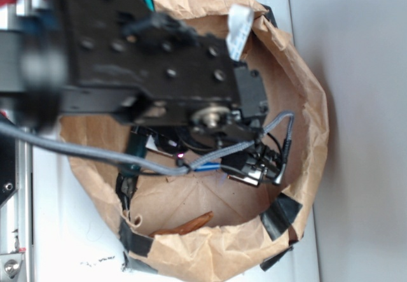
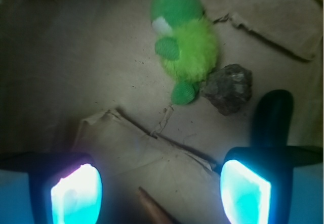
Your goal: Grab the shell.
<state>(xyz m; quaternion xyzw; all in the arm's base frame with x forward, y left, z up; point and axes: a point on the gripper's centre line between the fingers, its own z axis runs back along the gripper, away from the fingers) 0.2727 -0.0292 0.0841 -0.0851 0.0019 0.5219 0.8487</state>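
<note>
**Ana:** Paper everywhere in the exterior view — one crumpled brown paper bag (image 1: pixel 305 84) with its rim rolled down and patched with black tape (image 1: pixel 280 215), standing on a white surface (image 1: pixel 70 231). The black arm (image 1: pixel 159 59) reaches down into it, with one grey braided cable (image 1: pixel 95 151) trailing across.

**Ben:** And the shell (image 1: pixel 187 225)?

**Ana:** One, glossy orange-brown, lying on the bag floor against the near wall. The gripper's fingers are hidden under the arm here, so I cannot tell their state from this side.

**Ben:** Over to the wrist view, then.

**Ana:** Gripper (image 2: pixel 161 193) wide open, two glowing cyan pads (image 2: pixel 76 193) well apart, nothing between them but creased paper. The shell (image 2: pixel 154 209) shows only as a tapering brown tip at the bottom edge, between the pads, untouched.

**Ben:** Other items?

**Ana:** Three. One fuzzy green plush toy (image 2: pixel 187 42) with mesh-like flippers, one rough dull-brown rock (image 2: pixel 229 88) touching it, and one smooth dark green cucumber-shaped toy (image 2: pixel 273 118) near the rock.
</note>
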